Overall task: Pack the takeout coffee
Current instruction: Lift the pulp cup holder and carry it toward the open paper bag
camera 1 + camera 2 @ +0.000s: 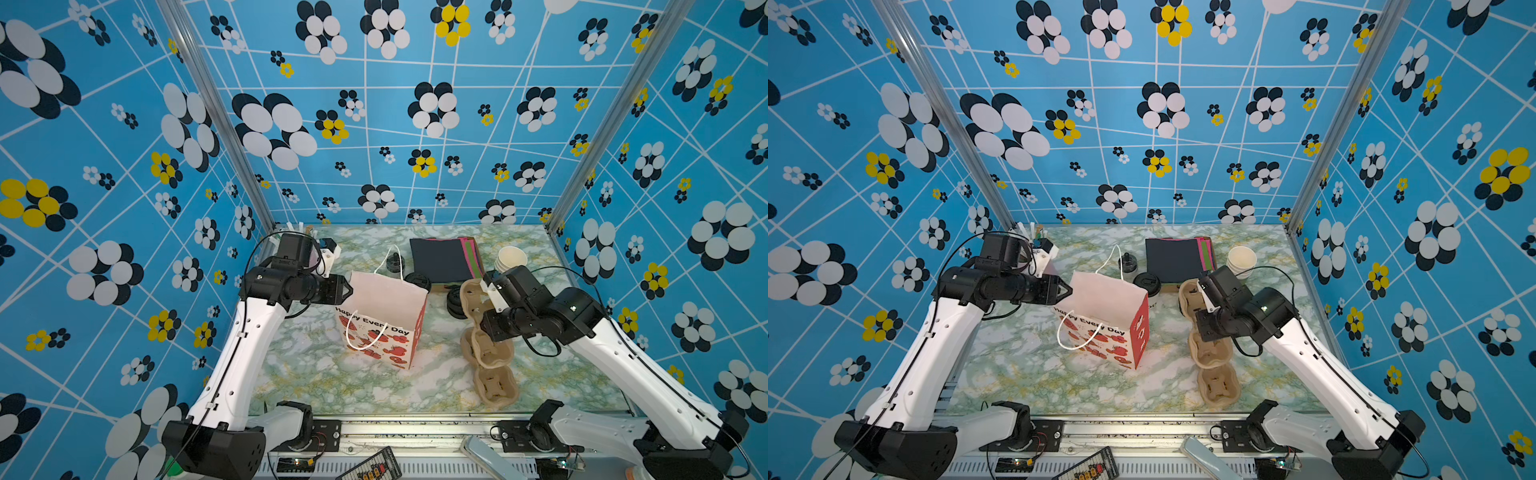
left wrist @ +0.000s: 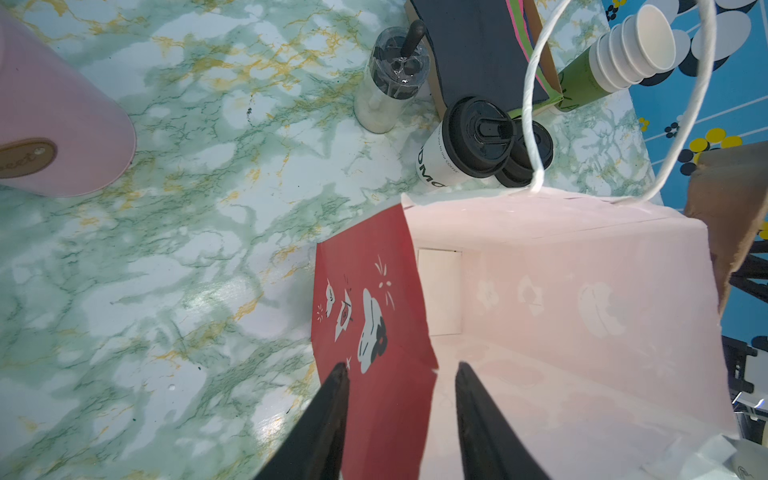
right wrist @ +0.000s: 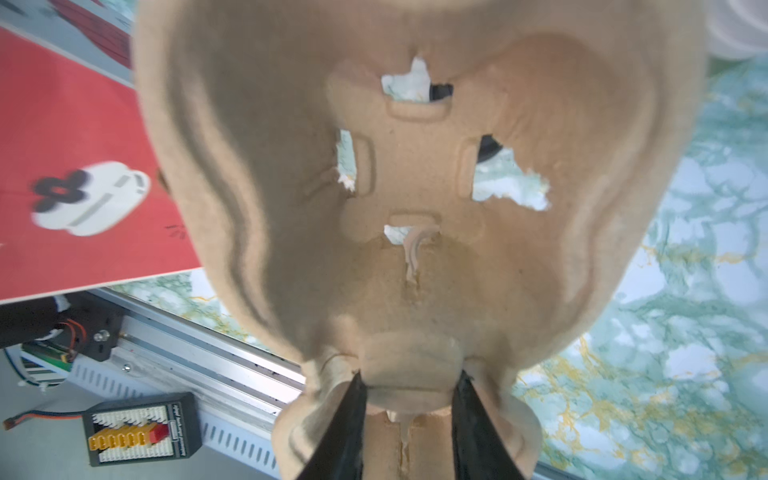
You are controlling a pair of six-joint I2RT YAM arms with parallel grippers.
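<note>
The takeout coffee (image 2: pixel 469 141), a white paper cup with a black sip lid, stands upright on the marble table behind the paper bag (image 1: pixel 386 307); its lid shows in a top view (image 1: pixel 1147 282). The bag (image 2: pixel 540 291) stands open, white inside with red sides. My left gripper (image 2: pixel 401 368) is open at the bag's rim, one finger outside the red side wall and one inside (image 1: pixel 347 289). My right gripper (image 3: pixel 409 378) is shut on a ridge of the brown pulp cup carrier (image 3: pixel 415 187), which is lifted clear of the table.
A stack of lidless paper cups (image 1: pixel 510 257) lies at the back right. A squat stack of black lids (image 1: pixel 455 303) sits beside the carrier. Dark and coloured paper sheets (image 1: pixel 440 259) lie at the back, a clear shaker (image 2: pixel 390 83) beside them, and a pink container (image 2: pixel 54 116) at the back left.
</note>
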